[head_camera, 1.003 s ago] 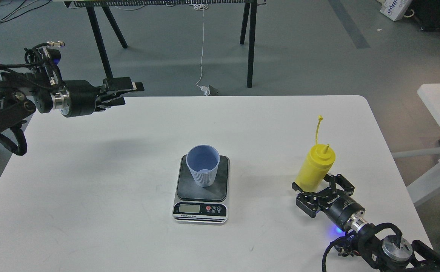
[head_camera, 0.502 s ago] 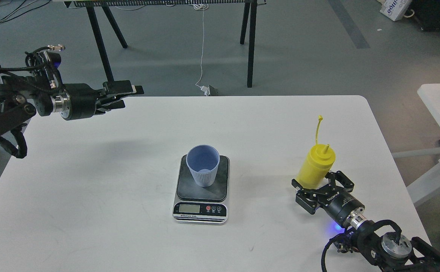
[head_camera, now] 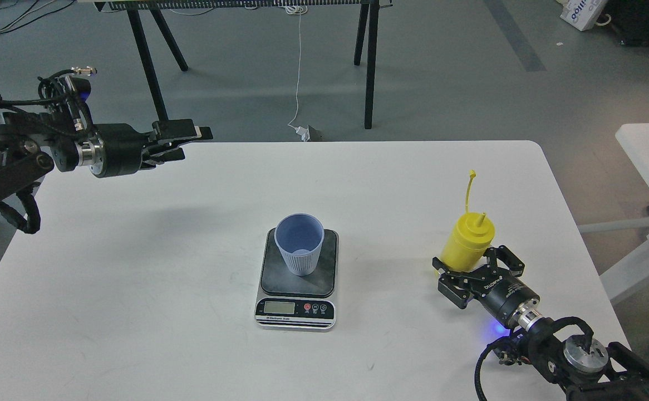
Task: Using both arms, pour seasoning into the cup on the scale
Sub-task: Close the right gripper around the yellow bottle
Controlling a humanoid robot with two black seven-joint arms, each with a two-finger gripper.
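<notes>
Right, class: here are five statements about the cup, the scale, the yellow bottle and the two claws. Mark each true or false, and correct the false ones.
1. The cup stands upright on the scale. True.
2. The yellow bottle lies on its side. False: it stands upright on the table, nozzle up.
3. The right claw is at the bottle's base, its fingers spread on either side. True.
4. The left claw is holding the cup. False: it hangs over the table's far left edge, well away from the cup, holding nothing.
5. The bottle's cap covers the nozzle. False: the cap is off, sticking up on its strap.
</notes>
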